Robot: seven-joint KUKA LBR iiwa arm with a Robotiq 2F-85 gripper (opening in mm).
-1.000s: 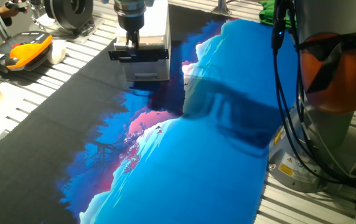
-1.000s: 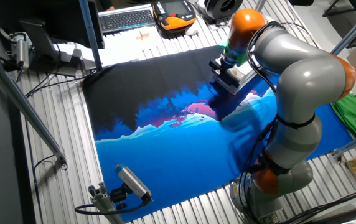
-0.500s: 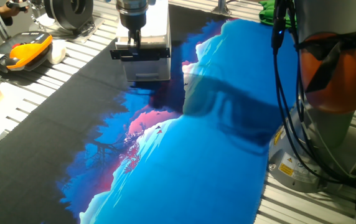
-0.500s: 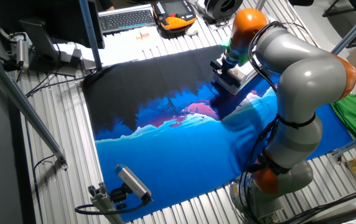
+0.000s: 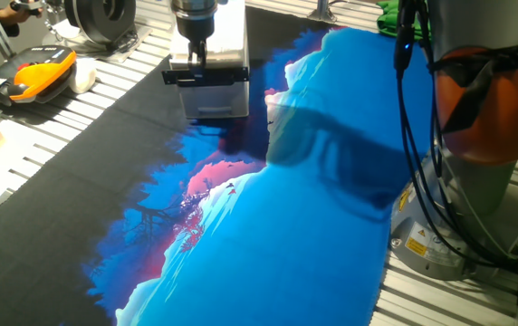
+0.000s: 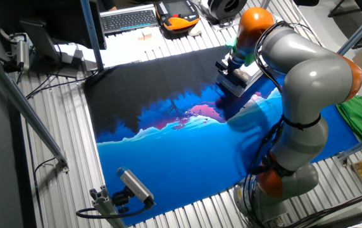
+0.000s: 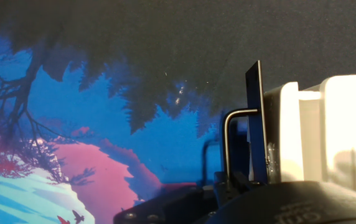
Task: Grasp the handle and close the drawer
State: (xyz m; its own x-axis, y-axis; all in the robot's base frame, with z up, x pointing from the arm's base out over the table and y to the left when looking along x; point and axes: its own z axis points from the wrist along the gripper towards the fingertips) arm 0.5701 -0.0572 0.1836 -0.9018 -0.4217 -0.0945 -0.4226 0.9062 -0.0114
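The small white cabinet (image 5: 227,36) stands at the far side of the mat. Its white drawer (image 7: 284,130) sticks out a short way, with a black front edge (image 5: 206,77). The handle (image 7: 228,134) is a thin dark bar bent out from that front. My gripper (image 5: 196,62) comes down from above at the drawer's front and is shut on the handle; in the hand view the bar runs down into my gripper (image 7: 228,186). In the other fixed view my gripper (image 6: 230,66) is at the cabinet's (image 6: 245,77) left side. The fingertips themselves are mostly hidden.
A blue, pink and black printed mat (image 5: 268,226) covers the table. An orange-black device (image 5: 37,72) lies at the left, a keyboard (image 6: 127,19) beyond it. A green cloth (image 6: 358,114) lies by the arm's base (image 5: 476,208) at the right.
My gripper and the drawer's black front have shifted a little towards the cabinet, so the drawer sticks out less than a second ago. The cabinet has not moved.
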